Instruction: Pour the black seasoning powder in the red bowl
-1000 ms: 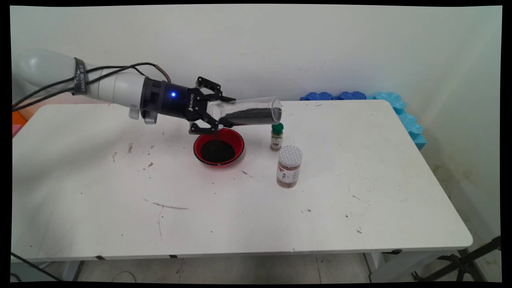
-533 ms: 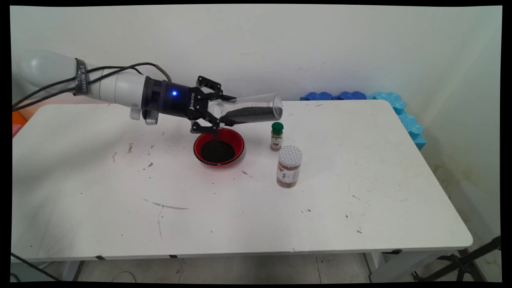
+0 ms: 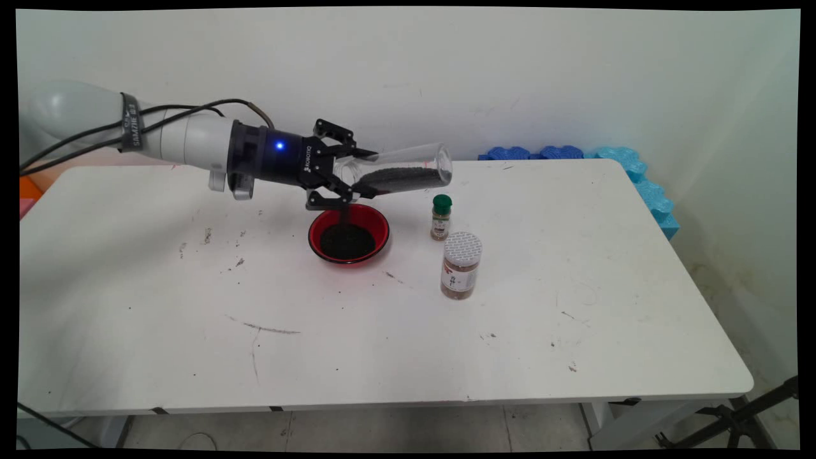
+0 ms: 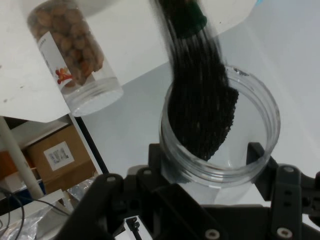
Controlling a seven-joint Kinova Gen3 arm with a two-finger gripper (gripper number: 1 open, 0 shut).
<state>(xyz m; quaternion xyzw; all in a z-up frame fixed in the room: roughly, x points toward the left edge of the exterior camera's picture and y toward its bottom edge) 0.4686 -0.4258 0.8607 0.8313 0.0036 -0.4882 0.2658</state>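
Gripper (image 3: 349, 180) jaws clamp a clear jar (image 3: 398, 174) of black grains, tipped nearly level above the red bowl (image 3: 349, 234) on the table (image 3: 574, 287). Hand view: jar mouth (image 4: 220, 130) gripped, nut jar (image 4: 70, 50) beyond.

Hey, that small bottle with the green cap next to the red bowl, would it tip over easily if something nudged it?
Probably yes. The green-capped bottle stands upright, tall for its narrow base, so a sideways nudge near the cap would likely topple it. It looks small and probably light, so even a low push might slide it. Round-bodied, it may roll once down, perhaps toward the red bowl or the larger jar.
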